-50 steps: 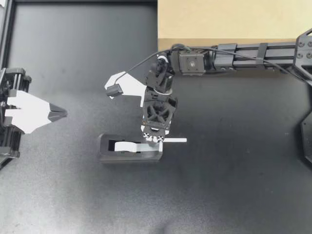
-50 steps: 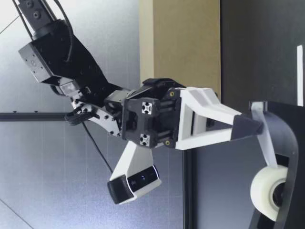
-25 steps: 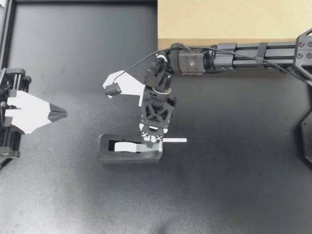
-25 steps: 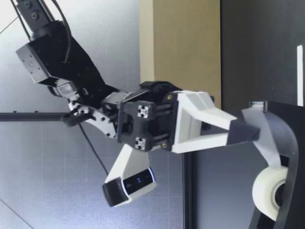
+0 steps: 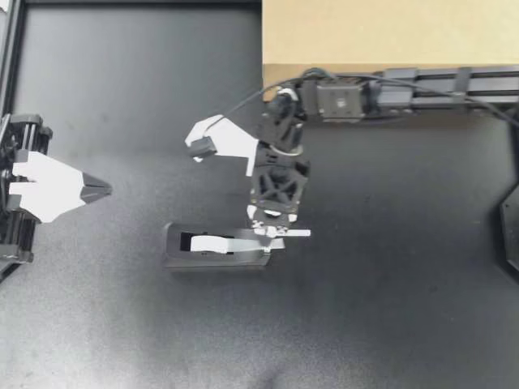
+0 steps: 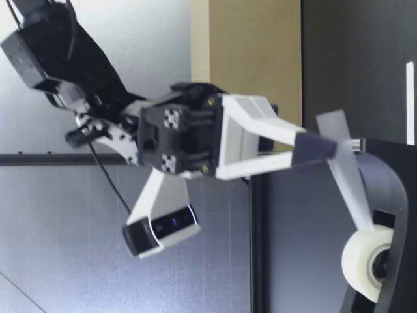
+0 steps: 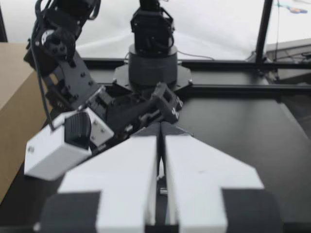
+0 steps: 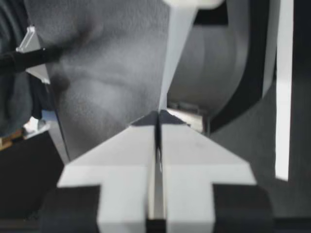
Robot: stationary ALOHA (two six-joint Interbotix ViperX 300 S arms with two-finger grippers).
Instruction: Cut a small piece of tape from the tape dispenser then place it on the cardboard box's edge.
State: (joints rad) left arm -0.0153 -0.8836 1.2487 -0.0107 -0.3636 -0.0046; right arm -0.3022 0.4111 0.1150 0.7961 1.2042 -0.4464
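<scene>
Dark matte tabletop [image 5: 389, 324]; plain stiff cardboard box [image 5: 365, 32] at its far edge, flat-sided. Black hard-plastic tape dispenser [image 5: 172, 243] near tabletop middle, blocky, probably heavy enough to stay put under a pull. Tape strip [image 6: 348, 189] runs taut from white roll [image 6: 365, 261] up to right gripper [image 5: 268, 233], fingers clamped on its free end. The strip is thin, floppy, likely sticky and quick to curl, so hold by the end only. Left gripper [image 5: 101, 190] by left edge, fingers together, empty

Dark matte table [image 5: 389, 324]. Near its middle, a black tape dispenser [image 5: 215, 247], long side running left to right. Just beside the dispenser's right end, a thin white strip [image 5: 300, 233] lying flat. At the far edge, a cardboard box [image 5: 389, 32], well apart from both.
</scene>
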